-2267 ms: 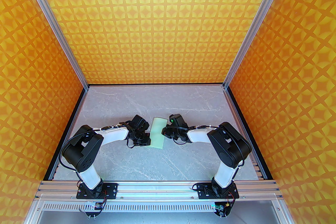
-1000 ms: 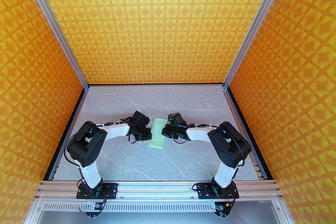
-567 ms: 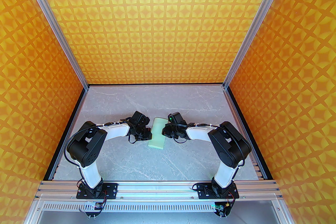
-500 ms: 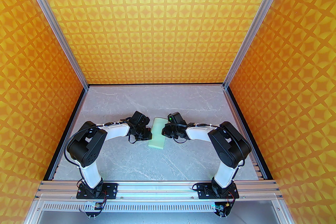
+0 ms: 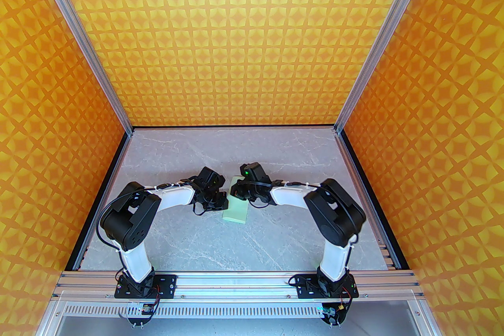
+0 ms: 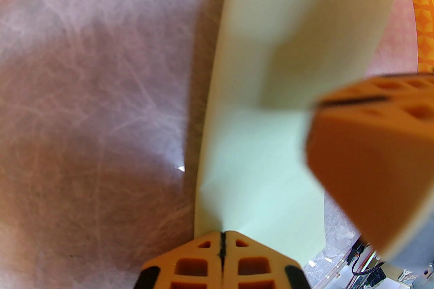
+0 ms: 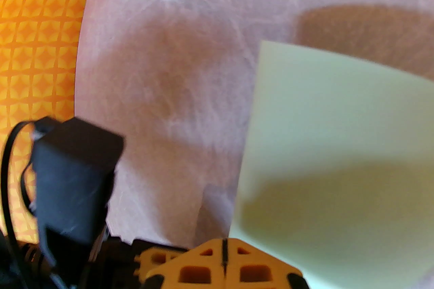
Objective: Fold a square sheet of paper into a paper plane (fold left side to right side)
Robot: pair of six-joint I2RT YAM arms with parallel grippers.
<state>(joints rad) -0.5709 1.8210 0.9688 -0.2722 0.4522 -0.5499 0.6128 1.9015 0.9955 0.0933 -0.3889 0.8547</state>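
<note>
The right hand [image 5: 234, 193] has swung in from the right edge and now sits over the far half of the folded paper [image 5: 236, 213], which lies mid-table [image 5: 197, 240]. The move looks set to press the left-to-right fold flat. Its fingers are together, holding nothing. The left hand [image 6: 222, 238], fingers also together, touches the paper's left crease.

You have the square sheet of paper [image 5: 236, 211] lying folded on the counter [image 5: 197, 244], midway between the two arms, its long side running from near to far. Your left jaws sit at its left edge, touching it. Your right jaws reach in from the right above its far half, just beside the left jaws.
</note>
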